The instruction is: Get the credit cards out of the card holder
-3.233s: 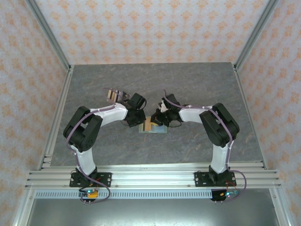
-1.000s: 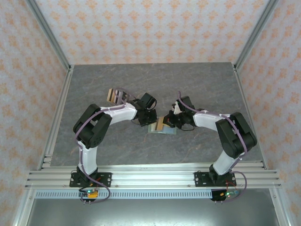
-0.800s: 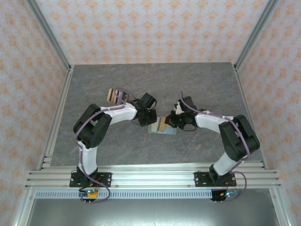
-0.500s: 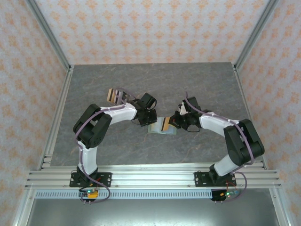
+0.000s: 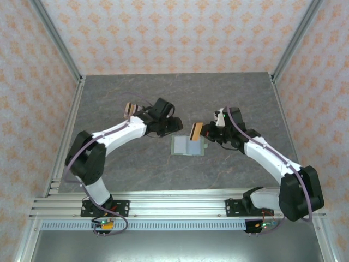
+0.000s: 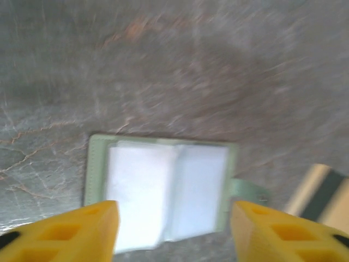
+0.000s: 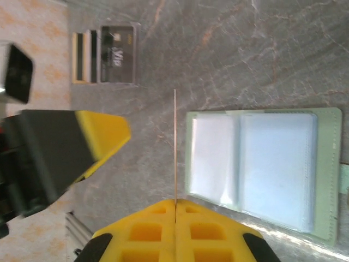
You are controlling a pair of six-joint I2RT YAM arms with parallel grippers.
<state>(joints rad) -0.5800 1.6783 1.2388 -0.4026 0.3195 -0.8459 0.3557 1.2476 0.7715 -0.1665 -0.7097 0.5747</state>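
Sage-green card holder (image 5: 188,146) open on the counter (image 5: 136,164) — right jaws pinch a tan card (image 5: 196,131) clear, left jaws agape; next stop, likely the left jaws.

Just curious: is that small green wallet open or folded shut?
Open: the flat sage-green bifold card holder lies spread on the grey table, both pale inner panels facing up.

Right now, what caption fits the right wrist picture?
The right gripper pinches a credit card edge-on beside the open card holder.
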